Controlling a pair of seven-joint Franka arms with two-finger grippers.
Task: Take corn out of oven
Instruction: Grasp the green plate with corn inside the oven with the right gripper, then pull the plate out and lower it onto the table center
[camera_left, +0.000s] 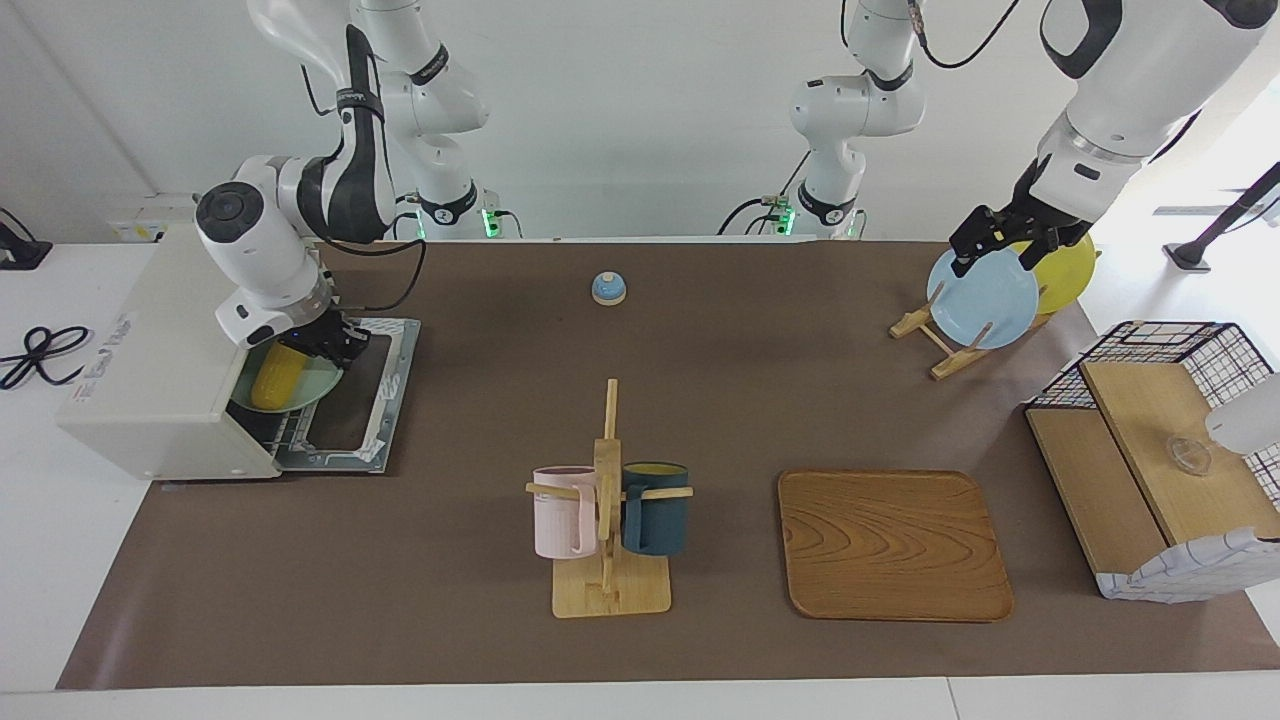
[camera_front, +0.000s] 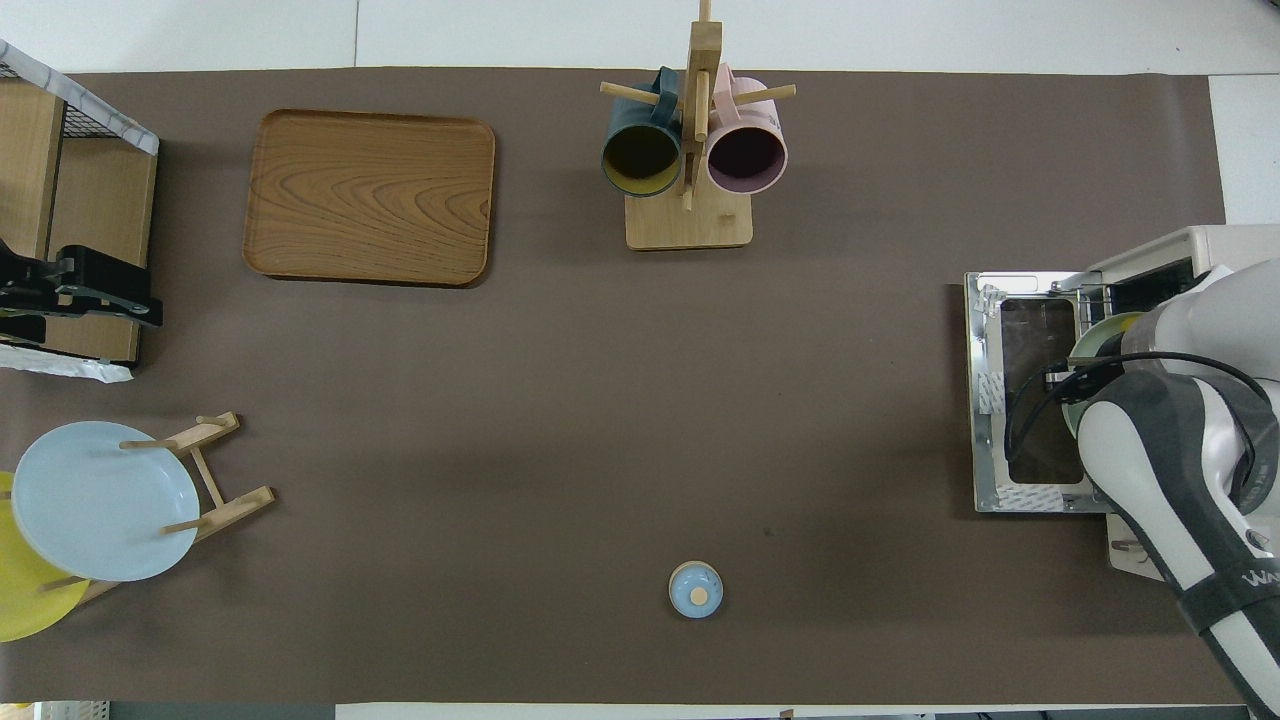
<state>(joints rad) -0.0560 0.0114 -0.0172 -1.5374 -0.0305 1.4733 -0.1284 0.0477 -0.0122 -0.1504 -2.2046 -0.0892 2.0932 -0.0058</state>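
Note:
The off-white oven (camera_left: 150, 370) stands at the right arm's end of the table, its glass door (camera_left: 365, 400) folded down flat. The yellow corn (camera_left: 274, 378) lies on a pale green plate (camera_left: 315, 385) on the wire rack in the oven's mouth. My right gripper (camera_left: 328, 345) is down at the rim of the pale green plate, closed on it. In the overhead view the right arm (camera_front: 1170, 470) hides most of the oven (camera_front: 1190, 250) mouth. My left gripper (camera_left: 1003, 243) hangs in the air.
A rack holds a blue plate (camera_left: 983, 298) and a yellow plate (camera_left: 1068, 272). A mug tree (camera_left: 608, 500) carries a pink and a dark blue mug. A wooden tray (camera_left: 890, 545), a wire-and-wood basket (camera_left: 1160, 450) and a small blue bell (camera_left: 609, 288) are also on the mat.

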